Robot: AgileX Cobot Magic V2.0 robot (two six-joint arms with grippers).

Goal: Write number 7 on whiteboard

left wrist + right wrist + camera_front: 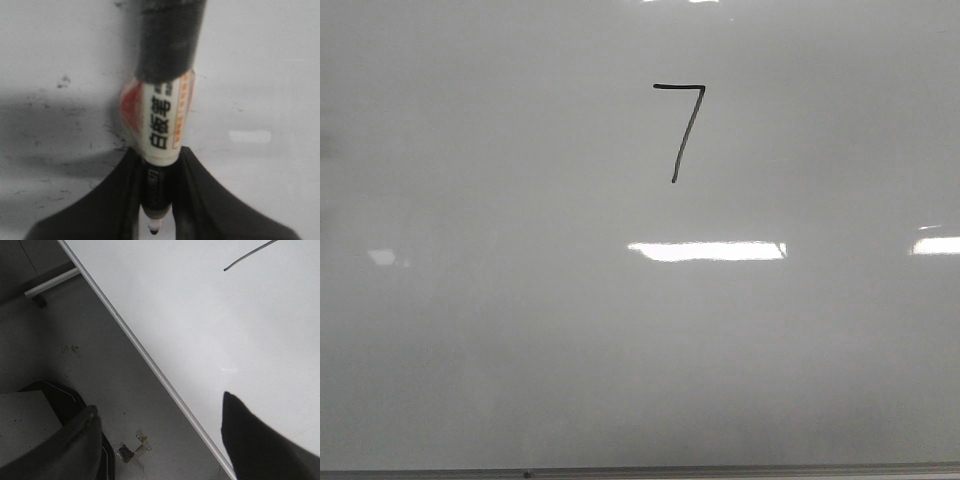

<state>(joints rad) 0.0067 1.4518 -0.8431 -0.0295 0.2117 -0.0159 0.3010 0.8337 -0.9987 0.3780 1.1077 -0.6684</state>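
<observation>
We see the thin black hand-drawn number 7 [679, 131] toward twelve o'clock on the glossy pale whiteboard [520, 330]. Our left claw [159, 200] pinches the light, stiff, slippery white-labelled marker [162, 105] just above its tip; the right claw [160, 440] is spread, empty.

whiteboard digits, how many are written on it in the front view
1: a single number 7 sits in the upper middle of the whiteboard. Nothing else is written there; the bright patches are reflections.

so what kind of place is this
Probably a lab or office-like test setup: a large whiteboard with a handwritten number 7 fills the front view, the left tool grips a whiteboard marker, and a scuffed grey floor lies beside the board.
</observation>
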